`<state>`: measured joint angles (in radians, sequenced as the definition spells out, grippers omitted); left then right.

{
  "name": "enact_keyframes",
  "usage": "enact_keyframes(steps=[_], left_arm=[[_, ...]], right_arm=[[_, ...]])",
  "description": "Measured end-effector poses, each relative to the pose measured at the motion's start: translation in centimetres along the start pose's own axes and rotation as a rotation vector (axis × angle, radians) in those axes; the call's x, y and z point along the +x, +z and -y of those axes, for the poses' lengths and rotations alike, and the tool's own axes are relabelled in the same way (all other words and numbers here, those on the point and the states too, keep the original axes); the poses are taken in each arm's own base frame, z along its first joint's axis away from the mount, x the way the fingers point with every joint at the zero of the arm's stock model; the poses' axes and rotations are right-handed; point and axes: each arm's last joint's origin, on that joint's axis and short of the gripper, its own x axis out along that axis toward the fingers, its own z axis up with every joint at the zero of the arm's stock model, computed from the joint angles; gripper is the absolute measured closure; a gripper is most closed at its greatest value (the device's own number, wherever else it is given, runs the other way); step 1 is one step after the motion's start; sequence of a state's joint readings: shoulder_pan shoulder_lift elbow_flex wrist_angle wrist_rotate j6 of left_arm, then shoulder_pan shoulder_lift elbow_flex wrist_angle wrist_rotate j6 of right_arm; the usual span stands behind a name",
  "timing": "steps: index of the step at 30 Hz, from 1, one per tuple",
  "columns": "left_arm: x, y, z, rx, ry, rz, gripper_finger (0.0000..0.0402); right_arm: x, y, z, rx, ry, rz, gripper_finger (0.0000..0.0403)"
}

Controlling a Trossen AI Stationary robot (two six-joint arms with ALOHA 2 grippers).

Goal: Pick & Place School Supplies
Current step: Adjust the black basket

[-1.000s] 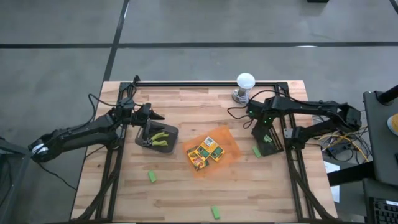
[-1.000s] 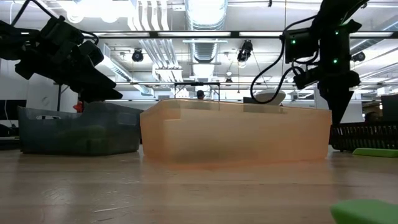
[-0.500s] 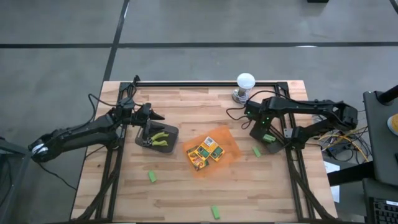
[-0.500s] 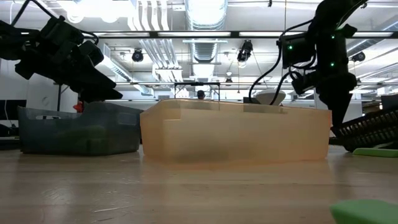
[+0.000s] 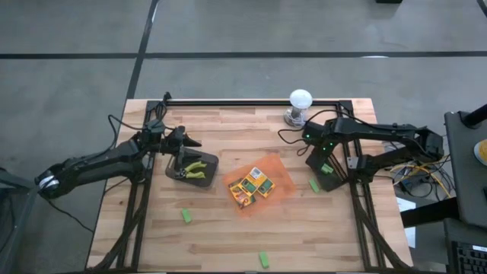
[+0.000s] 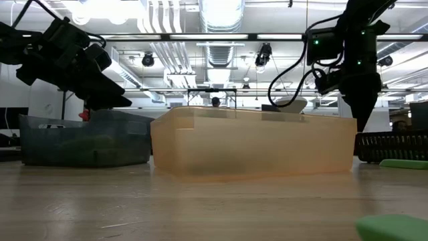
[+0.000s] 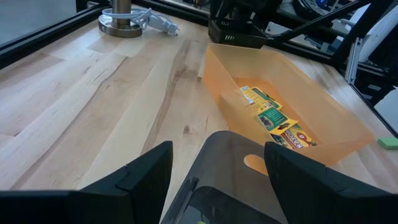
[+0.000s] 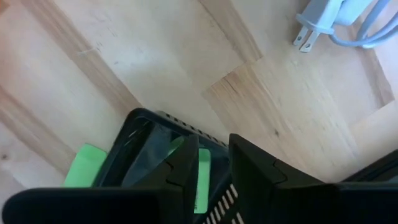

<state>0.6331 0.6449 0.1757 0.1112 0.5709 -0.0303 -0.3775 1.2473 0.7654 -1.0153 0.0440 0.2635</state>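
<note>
Yellow-and-green crayon boxes (image 5: 251,186) lie in the orange tray (image 5: 283,176). Yellow-green pliers (image 5: 196,167) lie in a dark bin (image 5: 173,172). My left gripper (image 5: 190,143) hangs open over that bin's far edge. My right gripper (image 5: 323,157) points down over a black mesh basket (image 5: 335,178). Its fingers stand close together with a narrow gap (image 8: 214,171). One green piece (image 8: 203,174) lies in the basket below them. Three more green pieces (image 5: 313,185), (image 5: 186,216), (image 5: 263,259) lie on the table. My right gripper stands from above at the black basket's rim (image 8: 186,132), and the mesh wall (image 8: 225,198) shows in the gap between its fingers. Whether the fingers touch the wall or the green piece, I cannot tell.
A white round-headed lamp (image 5: 300,100) stands at the far edge, its cable and plug (image 8: 316,26) lying on the wood near the basket. A black frame (image 5: 251,102) runs along the table's far edge and down its sides.
Half a second ago the black basket stood tipped, one end raised off the table; now it lies level again. My right gripper swayed slightly toward the table's left edge and came back.
</note>
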Motion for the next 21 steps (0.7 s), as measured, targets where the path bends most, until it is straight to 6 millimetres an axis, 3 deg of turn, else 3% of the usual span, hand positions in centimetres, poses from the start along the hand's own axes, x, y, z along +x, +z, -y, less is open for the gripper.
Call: enact_keyframes(steps=[9, 16, 21], left_arm=[[0.0, 0.0, 0.0, 0.0, 0.0, 0.0, 0.0142], [0.0, 0.0, 0.0, 0.0, 0.0, 0.0, 0.0142], [0.0, 0.0, 0.0, 0.0, 0.0, 0.0, 0.0142]], right_arm=[[-1.7, -0.8, 0.2, 0.009, 0.044, 0.054, 0.0295], [-2.7, -0.8, 0.0, 0.516, 0.179, 0.11, 0.0289], [-2.7, -0.7, -0.3, 0.677, 0.2, 0.094, 0.0286]])
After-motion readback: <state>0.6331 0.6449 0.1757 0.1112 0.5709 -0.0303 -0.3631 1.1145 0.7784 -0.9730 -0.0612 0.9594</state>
